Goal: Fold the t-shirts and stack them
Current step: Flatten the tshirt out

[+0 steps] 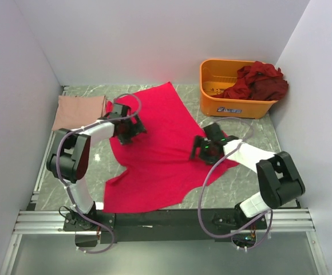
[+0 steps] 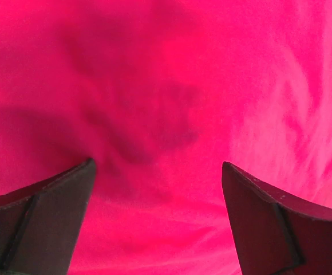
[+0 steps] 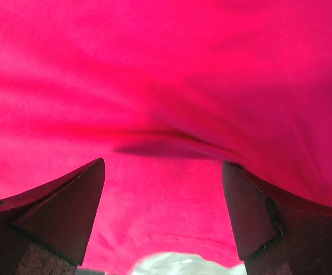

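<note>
A bright pinkish-red t-shirt (image 1: 160,149) lies spread flat in the middle of the table. My left gripper (image 1: 130,133) hovers over its left edge, open, and the left wrist view shows red cloth (image 2: 166,114) between and beyond the fingers (image 2: 46,212). My right gripper (image 1: 203,150) is over the shirt's right edge, open too; its wrist view shows a crease in the shirt's cloth (image 3: 177,238) lying between the fingertips, not pinched. A pale dusty pink t-shirt (image 1: 80,110) lies folded at the back left. Dark maroon t-shirts (image 1: 259,81) are heaped in the orange bin.
The orange plastic bin (image 1: 223,94) stands at the back right, near the right wall. White walls close the table on three sides. The grey marbled tabletop (image 1: 257,134) shows around the red shirt.
</note>
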Robot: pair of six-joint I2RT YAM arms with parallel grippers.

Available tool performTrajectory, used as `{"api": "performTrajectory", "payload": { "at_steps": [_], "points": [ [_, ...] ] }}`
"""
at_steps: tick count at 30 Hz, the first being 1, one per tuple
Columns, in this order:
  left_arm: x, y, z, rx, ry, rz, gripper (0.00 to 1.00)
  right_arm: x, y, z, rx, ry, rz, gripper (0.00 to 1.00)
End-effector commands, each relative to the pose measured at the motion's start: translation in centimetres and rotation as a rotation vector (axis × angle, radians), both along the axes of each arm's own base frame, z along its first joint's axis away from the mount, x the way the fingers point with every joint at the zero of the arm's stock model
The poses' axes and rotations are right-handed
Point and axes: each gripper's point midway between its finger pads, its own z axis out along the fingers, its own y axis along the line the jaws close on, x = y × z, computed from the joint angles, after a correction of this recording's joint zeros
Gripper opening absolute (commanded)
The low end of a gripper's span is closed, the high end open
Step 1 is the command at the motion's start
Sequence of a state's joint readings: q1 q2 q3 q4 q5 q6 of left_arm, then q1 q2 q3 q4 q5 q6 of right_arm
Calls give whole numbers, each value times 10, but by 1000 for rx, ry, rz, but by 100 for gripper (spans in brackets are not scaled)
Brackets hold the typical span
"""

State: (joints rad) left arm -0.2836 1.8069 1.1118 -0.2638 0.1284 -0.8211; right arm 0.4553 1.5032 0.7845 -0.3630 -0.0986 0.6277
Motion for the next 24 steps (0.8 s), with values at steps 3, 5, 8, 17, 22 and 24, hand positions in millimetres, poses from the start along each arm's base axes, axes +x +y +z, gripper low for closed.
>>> {"api": "performTrajectory", "payload": {
  "at_steps": [3,5,8,17,22,24],
  "points": [
    [-8,-74,-21,-65,20,-182,99,-8,-88,-12,-138,60,-181,90],
    [-8,-110,-27,-76,37,-257,99,-3,-119,-9,-146,57,-271,90],
    [-9,-159,-23,-104,31,-357,99,1,-160,-7,-164,62,-391,91],
    [-6,-186,45,-55,-117,-441,99,47,-165,60,-129,-150,-401,91],
    [22,-114,77,29,-213,-282,99,25,-69,83,-142,-201,-134,91],
    [40,-72,67,48,-183,-180,99,14,-33,76,-98,-181,-56,91]
  ]
}}
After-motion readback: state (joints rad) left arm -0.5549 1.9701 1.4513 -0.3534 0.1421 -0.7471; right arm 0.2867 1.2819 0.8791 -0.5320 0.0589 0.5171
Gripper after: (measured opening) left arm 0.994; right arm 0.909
